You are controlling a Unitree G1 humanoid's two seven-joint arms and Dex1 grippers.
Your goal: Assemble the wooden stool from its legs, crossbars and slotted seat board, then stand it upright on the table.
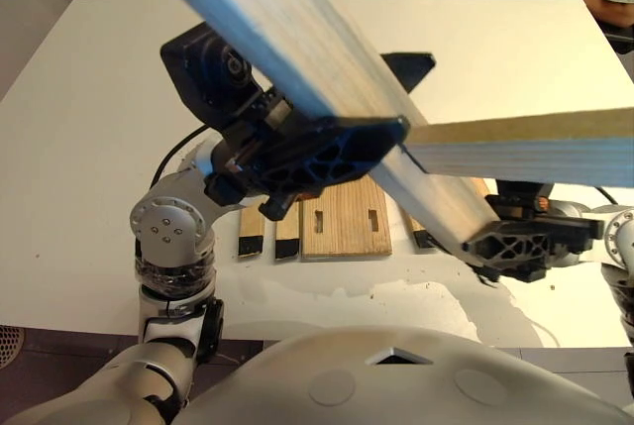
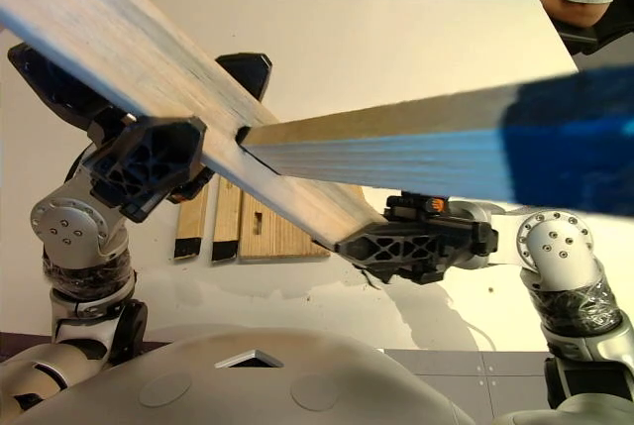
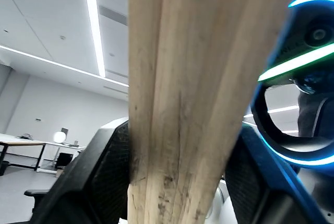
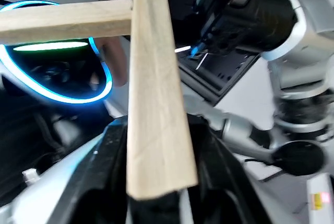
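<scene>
Left eye view: the slotted seat board (image 1: 345, 219) lies flat on the white table (image 1: 99, 148). Two short black-tipped pieces (image 1: 251, 235) lie just beside it on the robot's left, and another touches its right edge. Raised above the seat board, a long leg (image 1: 297, 39) slants from high on the left down to the right. The left gripper (image 1: 396, 108) is above the board, one finger in front of the leg and one behind it, pressed onto the wood. A crossbar (image 1: 525, 148) butts end-on against the leg just beside that grip and runs off to the right. The right gripper (image 1: 510, 222), to the right of the board, pinches the leg's lower end.

Right eye view: same arrangement; the crossbar meets the leg above the board's left half.

Left wrist view: wood fills the space between the two black fingers (image 3: 99, 182), both in contact with it.

Right wrist view: the leg (image 4: 154, 104) stands clamped between the fingers (image 4: 99, 172), and the crossbar (image 4: 62, 20) joins it at a right angle.
</scene>
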